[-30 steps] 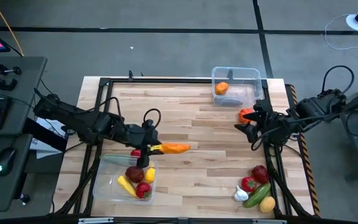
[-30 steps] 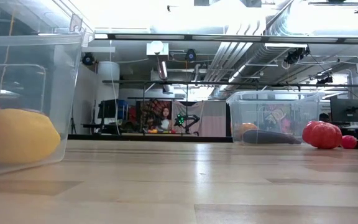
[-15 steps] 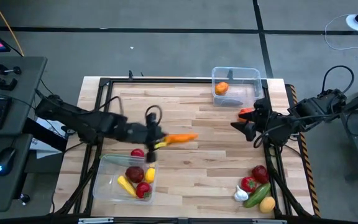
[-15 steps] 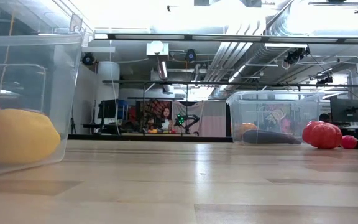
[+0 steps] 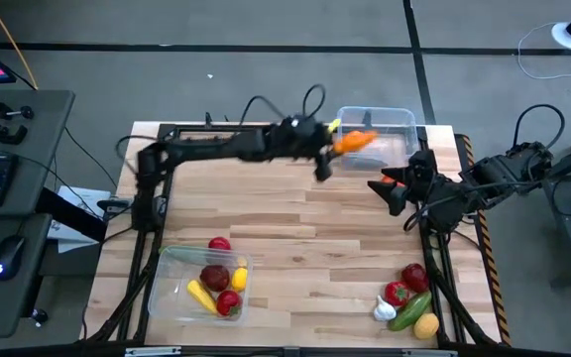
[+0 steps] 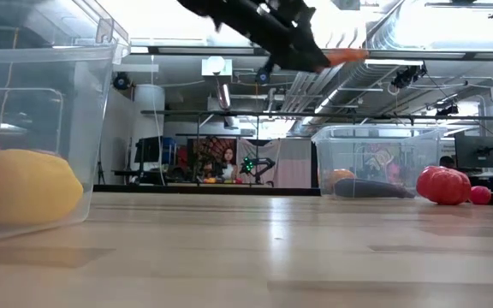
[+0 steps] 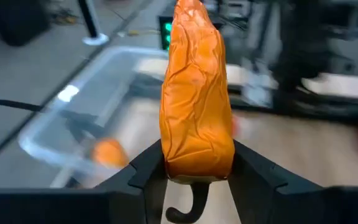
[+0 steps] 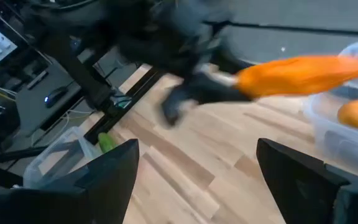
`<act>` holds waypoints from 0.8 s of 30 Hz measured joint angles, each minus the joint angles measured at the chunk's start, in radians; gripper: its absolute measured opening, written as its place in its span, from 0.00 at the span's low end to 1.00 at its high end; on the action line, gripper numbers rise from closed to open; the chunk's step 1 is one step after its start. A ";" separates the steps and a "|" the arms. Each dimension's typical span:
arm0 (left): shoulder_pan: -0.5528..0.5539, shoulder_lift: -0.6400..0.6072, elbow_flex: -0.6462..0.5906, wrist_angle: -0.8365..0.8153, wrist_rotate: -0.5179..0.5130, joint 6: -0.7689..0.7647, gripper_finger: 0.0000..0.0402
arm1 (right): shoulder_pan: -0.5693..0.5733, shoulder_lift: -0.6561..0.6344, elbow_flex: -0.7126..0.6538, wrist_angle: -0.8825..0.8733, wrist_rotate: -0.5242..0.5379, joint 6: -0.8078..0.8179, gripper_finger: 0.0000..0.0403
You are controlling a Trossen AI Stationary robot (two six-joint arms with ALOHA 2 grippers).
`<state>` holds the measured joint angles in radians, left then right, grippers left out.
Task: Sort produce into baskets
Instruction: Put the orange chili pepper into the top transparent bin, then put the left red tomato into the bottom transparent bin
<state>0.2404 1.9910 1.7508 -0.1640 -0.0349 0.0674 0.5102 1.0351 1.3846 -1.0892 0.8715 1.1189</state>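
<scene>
My left gripper (image 5: 327,151) is shut on a long, wrinkled orange pepper (image 5: 355,141), high above the table at the near left rim of the far clear basket (image 5: 395,121). The low view shows the pepper (image 6: 347,56) well above that basket (image 6: 379,158). The basket holds a round orange fruit (image 7: 107,152) and a dark eggplant (image 6: 371,188). My right gripper (image 5: 387,191) is open and empty, beside a red tomato (image 5: 393,178). The near left basket (image 5: 171,260) holds yellow and red pieces. My left gripper pinches the pepper's stem end (image 7: 197,167) between its two fingers, one on each side. The fingers come level from the table's left and lie along the pepper. The pepper sticks out past the fingertips, lifted clear, its tip toward the far basket.
At the near right corner lie a red apple (image 5: 414,276), a red pepper (image 5: 397,294), white garlic (image 5: 385,310), a green cucumber (image 5: 411,307) and a potato (image 5: 425,324). A red piece (image 5: 219,244) lies by the near basket's far rim. The table's middle is bare wood.
My left gripper has swung away from the near left basket, toward the table's far edge and right, to the far basket. It has stayed shut on the pepper, which is still lifted high and points toward the far basket.
</scene>
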 joint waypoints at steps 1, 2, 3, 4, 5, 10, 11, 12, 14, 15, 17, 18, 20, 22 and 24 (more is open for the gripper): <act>0.022 0.041 0.054 -0.005 0.001 0.010 0.36 | 0.000 0.000 0.000 0.002 0.012 -0.019 0.78; 0.042 0.083 0.110 -0.004 0.002 0.013 0.36 | 0.000 0.000 0.000 0.005 0.020 -0.025 0.78; 0.060 0.122 0.163 -0.001 0.007 0.014 0.36 | 0.000 0.000 0.000 0.006 0.033 -0.028 0.78; 0.076 0.159 0.215 -0.002 0.020 0.013 0.36 | 0.000 0.000 0.000 0.007 0.046 -0.028 0.78; 0.090 0.194 0.265 -0.003 0.037 0.014 0.37 | 0.000 0.000 0.000 0.007 0.060 -0.028 0.78; 0.131 0.348 0.472 0.002 0.064 0.045 0.37 | 0.000 0.000 0.000 0.007 0.125 -0.028 0.78; 0.135 0.373 0.498 0.007 0.070 0.051 0.37 | 0.000 0.000 0.000 0.007 0.138 -0.028 0.78; 0.138 0.395 0.523 0.009 0.078 0.058 0.37 | 0.000 0.000 0.000 0.007 0.151 -0.028 0.78; 0.141 0.425 0.552 0.001 0.087 0.068 0.38 | 0.000 0.000 0.000 0.007 0.167 -0.028 0.78; 0.141 0.431 0.556 0.001 0.089 0.068 0.38 | 0.000 0.000 0.000 0.007 0.168 -0.028 0.78; 0.141 0.432 0.556 -0.002 0.089 0.068 0.40 | 0.000 0.000 0.000 0.007 0.168 -0.028 0.78; 0.141 0.425 0.556 -0.001 0.090 0.067 0.42 | 0.000 0.000 0.000 0.007 0.167 -0.028 0.78; 0.141 0.397 0.556 -0.047 0.090 0.052 0.44 | 0.000 0.000 0.000 0.007 0.167 -0.029 0.78; 0.141 0.349 0.557 -0.165 0.099 0.045 0.46 | 0.000 0.000 0.000 0.007 0.167 -0.066 0.78; 0.142 0.295 0.558 -0.322 0.113 0.067 0.48 | 0.000 0.000 0.000 0.007 0.169 -0.129 0.78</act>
<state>0.3820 2.2864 2.3091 -0.4858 0.0783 0.1340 0.5104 1.0348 1.3846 -1.0824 1.0405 0.9902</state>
